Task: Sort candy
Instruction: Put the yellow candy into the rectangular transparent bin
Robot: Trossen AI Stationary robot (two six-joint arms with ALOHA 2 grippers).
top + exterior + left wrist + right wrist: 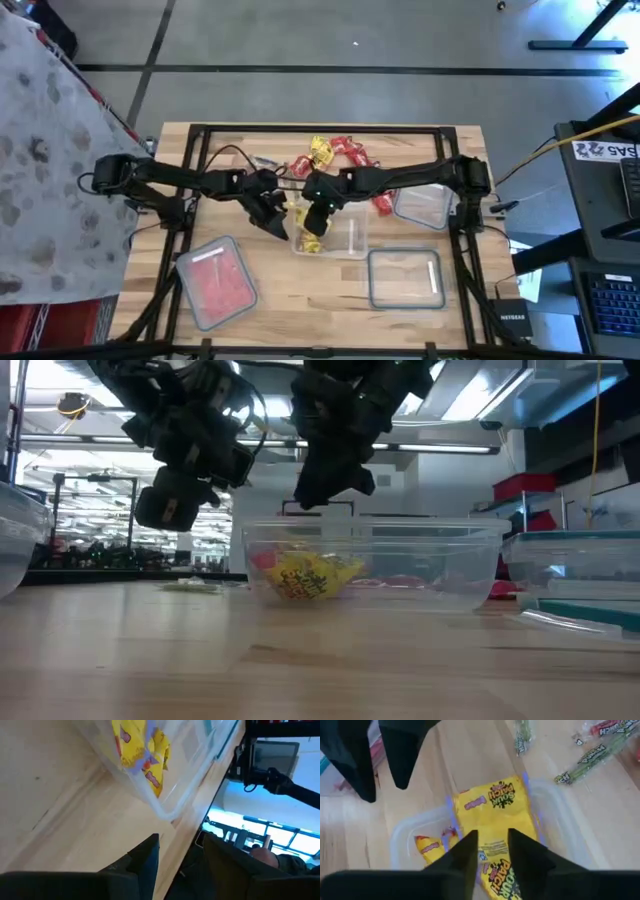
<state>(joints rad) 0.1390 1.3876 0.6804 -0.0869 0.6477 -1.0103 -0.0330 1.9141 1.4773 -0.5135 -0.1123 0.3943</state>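
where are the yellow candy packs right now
In the high view some yellow candy packs lie in the clear container at the table's middle, directly under the right tool, with the left tool just beside the container; others lie on the table behind it, among the red ones.

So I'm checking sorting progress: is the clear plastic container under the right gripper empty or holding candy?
Holding candy. The clear plastic container has yellow wrapped candy packets inside, with the right gripper open just above them.

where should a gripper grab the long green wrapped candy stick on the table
Judging by its pose, take the long green wrapped candy stick at mid-length from straight above, fingers across its narrow width: it lies flat on the wooden table, apart from the clear plastic container.
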